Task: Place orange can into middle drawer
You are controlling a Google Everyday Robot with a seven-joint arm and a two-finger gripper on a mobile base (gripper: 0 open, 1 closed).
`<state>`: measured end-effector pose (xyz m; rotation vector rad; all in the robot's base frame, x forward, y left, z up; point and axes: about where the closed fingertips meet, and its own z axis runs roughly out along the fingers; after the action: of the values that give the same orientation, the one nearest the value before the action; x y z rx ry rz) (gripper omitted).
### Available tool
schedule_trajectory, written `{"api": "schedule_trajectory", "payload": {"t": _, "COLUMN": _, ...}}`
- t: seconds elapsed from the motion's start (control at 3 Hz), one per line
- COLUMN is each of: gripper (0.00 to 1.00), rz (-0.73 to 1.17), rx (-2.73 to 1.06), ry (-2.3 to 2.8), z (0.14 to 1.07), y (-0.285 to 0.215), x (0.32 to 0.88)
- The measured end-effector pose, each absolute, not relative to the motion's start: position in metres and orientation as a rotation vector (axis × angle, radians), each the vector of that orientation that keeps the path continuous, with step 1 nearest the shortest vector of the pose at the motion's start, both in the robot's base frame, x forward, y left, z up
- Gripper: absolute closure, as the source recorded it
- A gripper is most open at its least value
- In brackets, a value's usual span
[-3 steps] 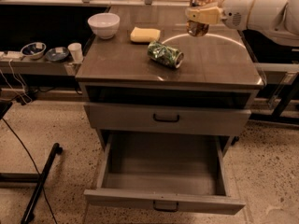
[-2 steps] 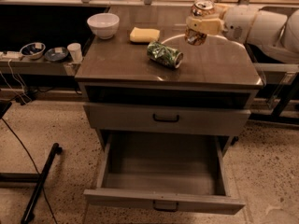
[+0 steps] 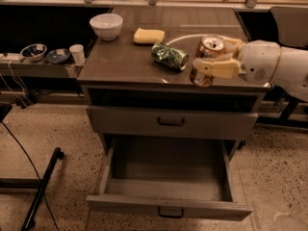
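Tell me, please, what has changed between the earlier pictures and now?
The gripper, shut on the orange can throughout, carried it down and forward toward the cabinet top's front edge. The green can, bowl and yellow sponge stayed put; the middle drawer stayed open.

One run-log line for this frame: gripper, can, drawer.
gripper: shut on orange can, over cabinet top front-right | orange can: upright, not in drawer | middle drawer: pulled open, no can inside
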<state>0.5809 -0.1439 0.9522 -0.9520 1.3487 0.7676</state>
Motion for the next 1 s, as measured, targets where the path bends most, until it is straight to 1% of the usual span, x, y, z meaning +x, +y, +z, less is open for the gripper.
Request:
{"api": "schedule_trajectory", "payload": {"t": 0.33, "gripper": 1.0, "rz": 0.779, "rx": -0.955, "ry": 1.358, "z": 0.946, "y": -0.141, "x": 0.579}}
{"api": "schedule_trajectory", "payload": {"t": 0.67, "gripper": 1.0, "rz": 0.798, "rx": -0.956, "ry": 1.335, "z": 0.895, "y": -0.157, "x": 0.582}}
{"api": "schedule_trajectory", "payload": {"t": 1.0, "gripper": 1.0, "rz": 0.82, "rx": -0.954, "ry": 1.355, "z": 0.8, "y": -0.199, "x": 0.573}}
